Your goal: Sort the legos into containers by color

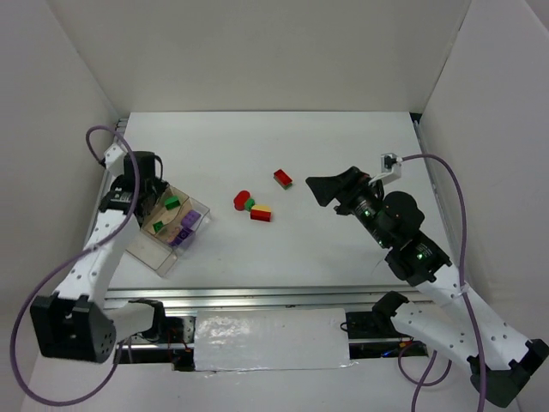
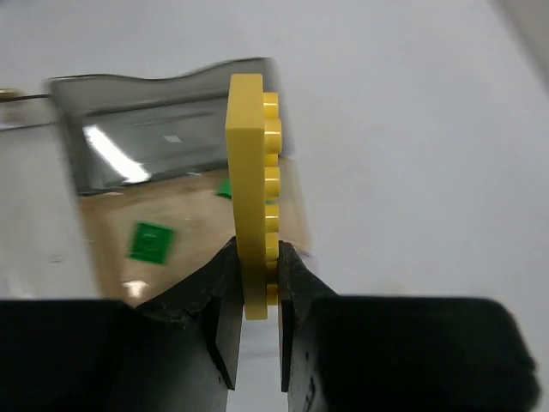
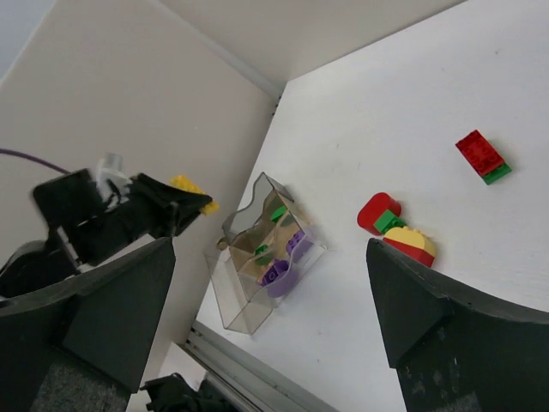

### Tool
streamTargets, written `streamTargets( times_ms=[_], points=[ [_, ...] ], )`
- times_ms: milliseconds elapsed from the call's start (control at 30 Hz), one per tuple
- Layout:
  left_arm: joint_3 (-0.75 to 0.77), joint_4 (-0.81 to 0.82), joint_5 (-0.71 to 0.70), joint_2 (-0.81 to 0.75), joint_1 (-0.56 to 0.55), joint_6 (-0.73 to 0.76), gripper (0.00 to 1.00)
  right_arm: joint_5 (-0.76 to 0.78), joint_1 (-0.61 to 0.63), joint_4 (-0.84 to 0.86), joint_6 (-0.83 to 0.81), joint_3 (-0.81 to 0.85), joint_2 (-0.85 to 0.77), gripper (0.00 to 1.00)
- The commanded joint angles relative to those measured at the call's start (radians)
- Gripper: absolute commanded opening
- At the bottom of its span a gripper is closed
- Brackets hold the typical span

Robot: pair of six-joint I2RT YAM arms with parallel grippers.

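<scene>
L gripper (image 2: 257, 262) clamps yellow lego (image 2: 249, 154) near tray (image 2: 129, 112) (R gripper (image 1: 319, 189) agape).

A white table (image 1: 343, 146) filled the middle of the overhead view. Plain white walls stood on three sides of it: a back wall (image 1: 257, 51) along the table's far edge, a left wall (image 1: 43, 112) and a right wall (image 1: 502, 103) rising from its sides. A silvery metal rail (image 1: 257, 296) ran along the table's near edge, and just in front of that edge lay a crinkled, shiny white sheet (image 1: 270, 339). A small dark fitting (image 1: 416, 117) sat at the table's far right corner.
</scene>
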Motion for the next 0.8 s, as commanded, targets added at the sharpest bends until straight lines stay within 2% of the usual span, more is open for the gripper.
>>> streamTargets(
  times_ms=[0,100,300,600,733,767],
  points=[
    [-0.007,-0.136,0.033,0.081,0.160,-0.084,0.00,-0.001,-0.001,-0.053,0.020,-0.014,0.019,1.00],
    [0.051,-0.135,0.079,0.260,0.230,-0.104,0.00,-0.043,-0.003,-0.038,0.017,-0.035,0.025,1.00],
    [0.065,-0.085,0.133,0.397,0.280,-0.200,0.00,-0.091,-0.005,-0.003,0.006,-0.074,0.034,1.00],
    [0.007,-0.008,0.080,0.354,0.283,-0.374,0.00,-0.136,-0.004,0.040,-0.039,-0.097,0.074,1.00],
    [-0.173,0.117,0.076,0.239,0.283,-0.534,0.00,-0.163,-0.004,0.057,-0.057,-0.103,0.097,1.00],
    [-0.204,0.150,0.073,0.211,0.281,-0.612,0.00,-0.172,-0.004,0.060,-0.060,-0.106,0.106,1.00]
  ],
)
